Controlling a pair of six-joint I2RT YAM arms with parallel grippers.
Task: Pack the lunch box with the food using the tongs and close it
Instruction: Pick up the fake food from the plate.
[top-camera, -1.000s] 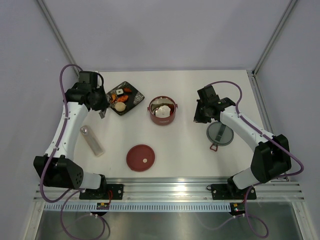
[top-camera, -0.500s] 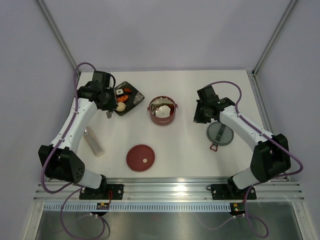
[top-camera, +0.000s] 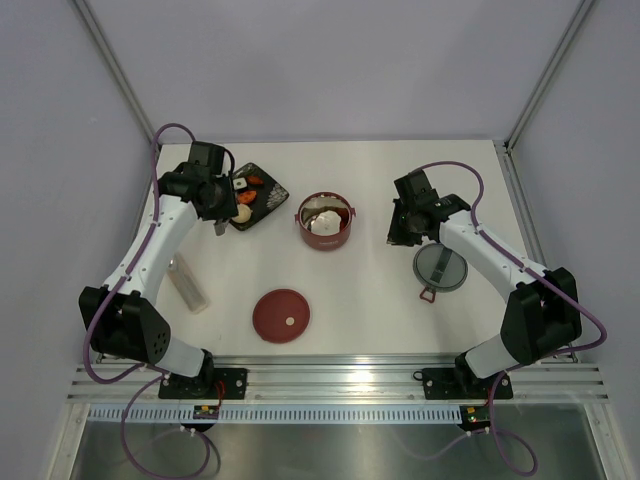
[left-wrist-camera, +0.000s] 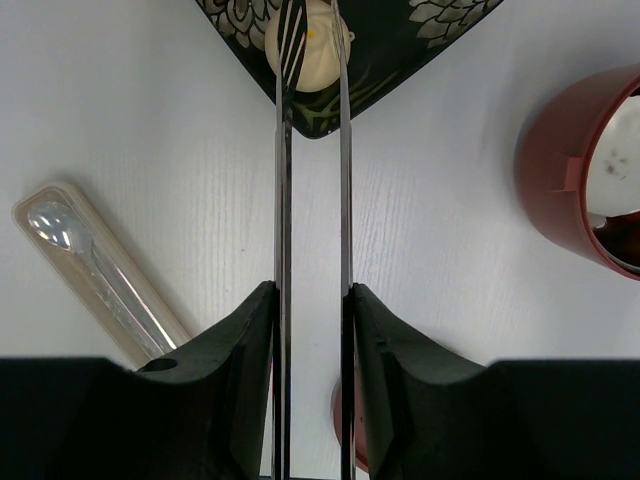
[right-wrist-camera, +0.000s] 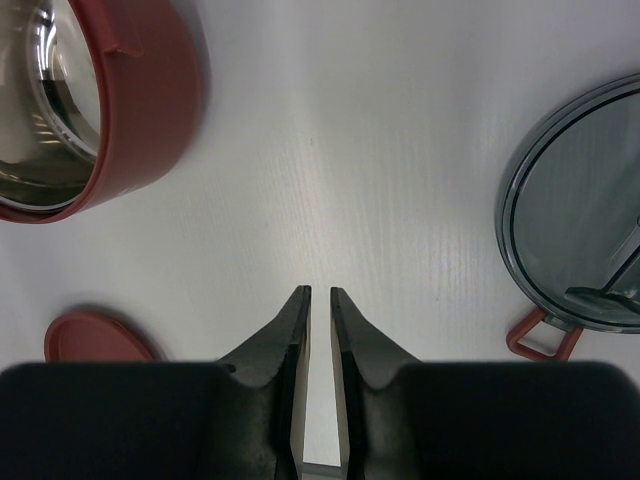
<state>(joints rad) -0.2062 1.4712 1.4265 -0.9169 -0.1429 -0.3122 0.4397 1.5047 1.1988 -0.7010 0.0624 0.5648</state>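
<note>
My left gripper (left-wrist-camera: 312, 288) is partly open, holding the tongs (left-wrist-camera: 283, 200), one slim silver arm against each finger. The two arms stand slightly apart, and their tips straddle the pale beige lump (left-wrist-camera: 318, 60) on the black tray (left-wrist-camera: 400, 30). From above, my left gripper (top-camera: 222, 205) hangs over the tray's near corner, by the beige lump (top-camera: 241, 212). Orange-red bits (top-camera: 250, 181) lie further back on the tray. The dark-red lunch box (top-camera: 322, 244) stands at mid-table without a lid, a white piece inside. My right gripper (right-wrist-camera: 319, 290) hovers right of it, narrowly open and empty.
A round red lid (top-camera: 281, 315) lies at the near centre. A grey lid with a red loop (top-camera: 440, 267) sits under the right arm. A clear case with a spoon inside (top-camera: 185, 280) lies left of the left gripper. The lunch box wall (left-wrist-camera: 590, 170) is at my left gripper's right.
My left arm has moved slightly right, bringing the tongs closer to the beige lump. The right arm has not moved.
</note>
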